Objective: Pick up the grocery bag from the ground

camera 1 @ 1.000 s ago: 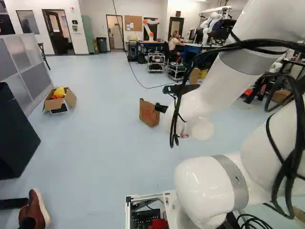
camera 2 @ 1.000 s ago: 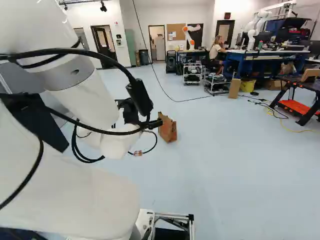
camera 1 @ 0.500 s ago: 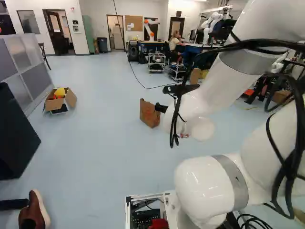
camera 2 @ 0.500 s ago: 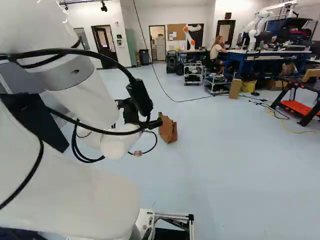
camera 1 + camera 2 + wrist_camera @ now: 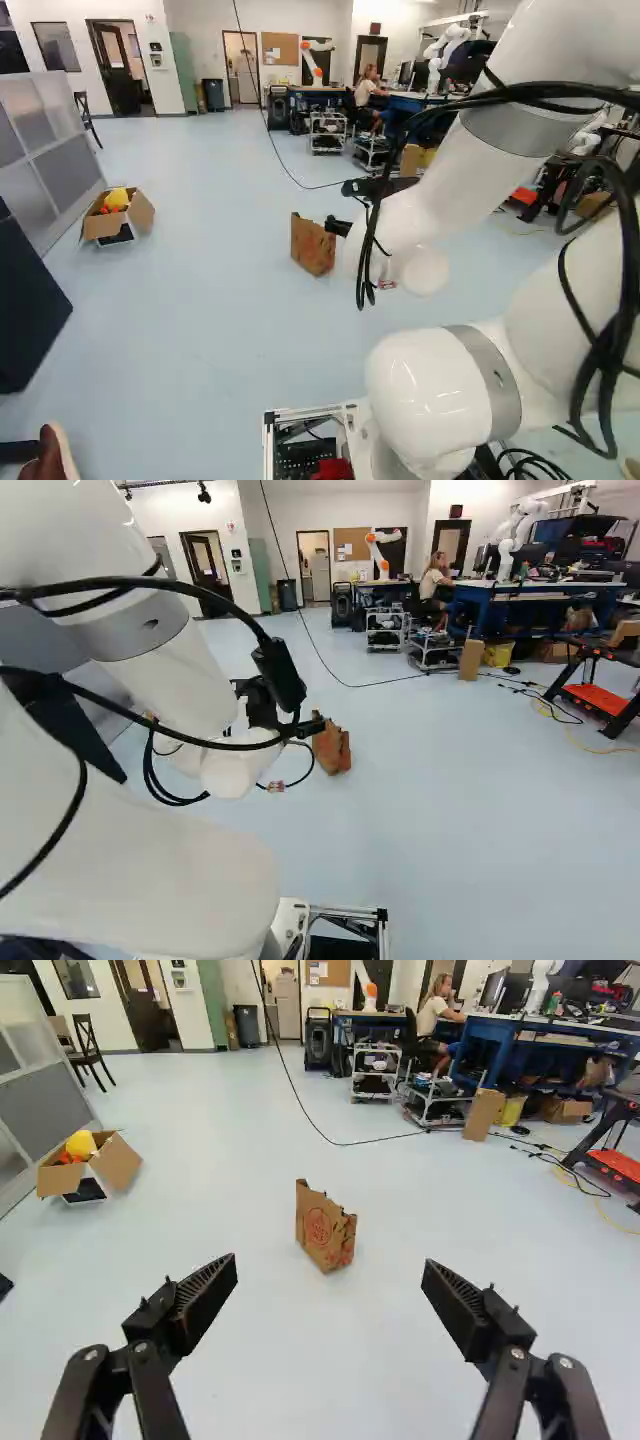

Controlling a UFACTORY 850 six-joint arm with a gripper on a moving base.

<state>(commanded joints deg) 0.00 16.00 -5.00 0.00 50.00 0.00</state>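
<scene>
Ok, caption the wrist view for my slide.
Open gripper facing a brown paper grocery bag standing on the pale floor.

A robotics lab, or a workshop much like one.
In the right base view, a cabled white arm [image 5: 160, 665] fills the left of the frame; another robot [image 5: 508, 552] stands by a blue desk [image 5: 540, 589] at the upper right, and an orange-and-white robot arm [image 5: 378, 553] shows at upper center. Metal-framed carts [image 5: 384, 630] full of equipment, monitors [image 5: 515, 992] and a long floor cable [image 5: 340, 676] complete the workspace.

Base [image 5: 305, 413] a little farther forward
</scene>
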